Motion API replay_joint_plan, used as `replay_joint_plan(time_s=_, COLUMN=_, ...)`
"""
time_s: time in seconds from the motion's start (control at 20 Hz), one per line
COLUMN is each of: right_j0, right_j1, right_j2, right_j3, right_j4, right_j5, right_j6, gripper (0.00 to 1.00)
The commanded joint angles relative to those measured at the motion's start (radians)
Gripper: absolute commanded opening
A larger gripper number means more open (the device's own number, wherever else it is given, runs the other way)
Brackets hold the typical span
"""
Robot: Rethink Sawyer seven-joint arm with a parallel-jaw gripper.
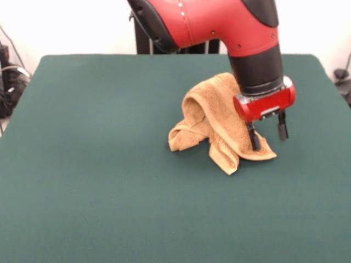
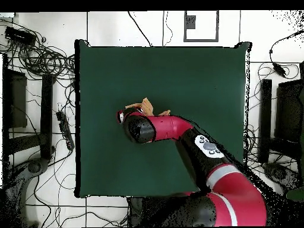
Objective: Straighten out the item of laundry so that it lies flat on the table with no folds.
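A golden-tan terry towel [image 1: 216, 123] sat bunched in a hump on the dark green table [image 1: 98, 181], right of the front view's centre. The gripper [image 1: 269, 137] hung open, grasping nothing — one finger in front of the towel's lower right corner, the other over bare felt to its right. The towel rose just left of and behind the gripper. Closing there risked pinching only one loose corner, so a pull might drag the whole bundle rather than unfold it. In the overhead view, the red arm [image 2: 178, 127] hid most of the towel.
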Motion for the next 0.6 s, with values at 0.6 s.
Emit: replay_joint_plan(time_s=0.6, right_j0=0.169, right_j1=0.042, right_j2=-0.229, right_j3=-0.174, right_j4=0.075, right_j5=0.109, right_j6=0.194, gripper=1.0)
